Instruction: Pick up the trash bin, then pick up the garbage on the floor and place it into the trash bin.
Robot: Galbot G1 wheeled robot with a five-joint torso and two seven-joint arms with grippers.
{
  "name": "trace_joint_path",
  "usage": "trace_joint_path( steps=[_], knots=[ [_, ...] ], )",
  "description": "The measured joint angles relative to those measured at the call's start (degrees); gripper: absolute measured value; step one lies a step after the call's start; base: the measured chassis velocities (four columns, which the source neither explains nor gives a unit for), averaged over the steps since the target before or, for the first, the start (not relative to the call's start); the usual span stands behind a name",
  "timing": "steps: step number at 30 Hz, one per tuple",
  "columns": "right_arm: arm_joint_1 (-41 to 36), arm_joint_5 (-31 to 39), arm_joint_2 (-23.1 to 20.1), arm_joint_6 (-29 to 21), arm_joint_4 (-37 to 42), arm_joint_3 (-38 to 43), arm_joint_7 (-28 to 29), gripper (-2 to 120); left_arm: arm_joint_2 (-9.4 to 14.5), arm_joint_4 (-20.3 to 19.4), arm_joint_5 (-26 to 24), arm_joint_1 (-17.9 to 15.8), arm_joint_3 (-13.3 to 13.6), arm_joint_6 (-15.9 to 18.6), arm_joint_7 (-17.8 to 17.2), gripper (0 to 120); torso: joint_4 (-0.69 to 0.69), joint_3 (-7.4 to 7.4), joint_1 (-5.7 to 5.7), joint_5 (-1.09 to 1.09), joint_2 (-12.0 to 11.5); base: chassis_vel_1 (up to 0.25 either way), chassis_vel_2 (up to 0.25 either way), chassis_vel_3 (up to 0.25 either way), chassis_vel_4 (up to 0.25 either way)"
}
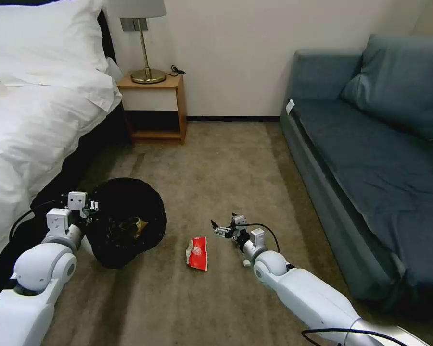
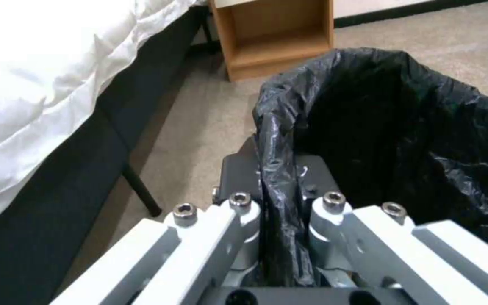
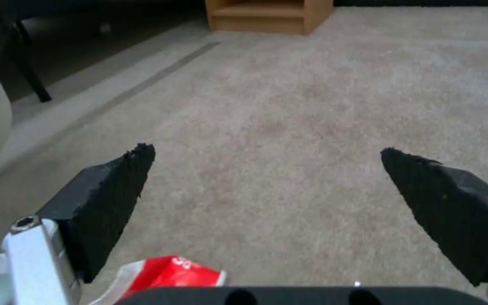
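Observation:
The trash bin (image 1: 125, 190), lined with a crinkled black bag, hangs tilted at the left, just above the carpet. My left gripper (image 1: 92, 207) is shut on its rim; in the left wrist view the black bag fold of the bin (image 2: 402, 127) is pinched in the left gripper (image 2: 278, 178). A brownish piece of garbage (image 1: 133, 225) lies inside the bin. A red-and-white packet (image 1: 197, 253) lies flat on the carpet. My right gripper (image 1: 220, 229) is open, low over the floor just right of the packet. The packet (image 3: 170, 275) shows below the right gripper (image 3: 267, 156).
A bed (image 1: 33, 120) with white bedding runs along the left. A wooden nightstand (image 1: 154, 105) with a brass lamp (image 1: 146, 43) stands at the back wall. A blue sofa (image 1: 380, 144) fills the right side. Open carpet (image 1: 226, 168) lies between them.

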Motion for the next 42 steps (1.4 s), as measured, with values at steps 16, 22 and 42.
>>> trace_joint_path(
  steps=[16, 22, 42],
  knots=[
    [1.6, 0.4, -4.6, -4.7, 1.8, -3.9, 3.1, 100, 0.5, 0.0, -0.2, 0.2, -0.3, -0.1, 0.0, 5, 0.00, 0.01, 0.00, 0.00, 0.0, -0.027, 0.017, 0.020, -0.023],
    [4.1, 3.2, -8.5, -8.8, 1.1, -9.7, 5.2, 100, 1.2, -0.1, -0.5, 0.8, -0.8, -0.1, 0.2, 5, 0.00, 0.00, 0.00, 0.00, 0.0, 0.000, 0.000, 0.000, 0.000],
    [1.4, 3.9, -4.1, -8.3, -8.8, -11.1, 3.2, 100, 0.7, 1.6, -0.1, -0.9, 1.3, -0.7, 0.5, 5, 0.00, 0.00, 0.00, 0.00, 0.0, 0.000, 0.000, 0.000, 0.000]
  ],
)
